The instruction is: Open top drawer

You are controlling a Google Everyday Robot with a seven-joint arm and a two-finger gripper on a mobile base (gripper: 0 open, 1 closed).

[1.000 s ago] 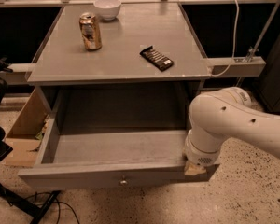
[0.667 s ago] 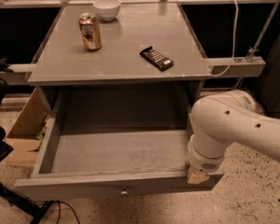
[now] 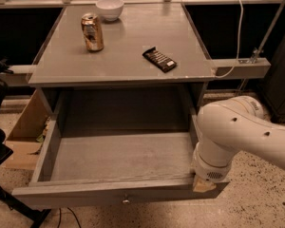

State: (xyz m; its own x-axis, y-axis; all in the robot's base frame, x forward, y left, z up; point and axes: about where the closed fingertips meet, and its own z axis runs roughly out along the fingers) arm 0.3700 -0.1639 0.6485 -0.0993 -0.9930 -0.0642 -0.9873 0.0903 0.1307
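Camera view: the gripper was located at the right end of the top drawer's front panel, low in the scene, with the white arm bent above and to the right of it. The gripper was largely masked by the wrist housing, so it could not be told whether it was spread or closed, but it was engaged with the top edge of the front panel. The drawer was found extended well out from under the table top, reaching leftward from the gripper, its grey box interior exposed and bare. The knob was observed left of the gripper, at the centre of the panel, not held.

Compared with the previous second, the front panel had been drawn further forward and more interior floor was revealed. The opening was therefore judged essentially accomplished; only a release and withdrawal appeared to remain.

Beyond the gripper, on the table top, a can, a bowl and a dark snack bar were noted, undisturbed.
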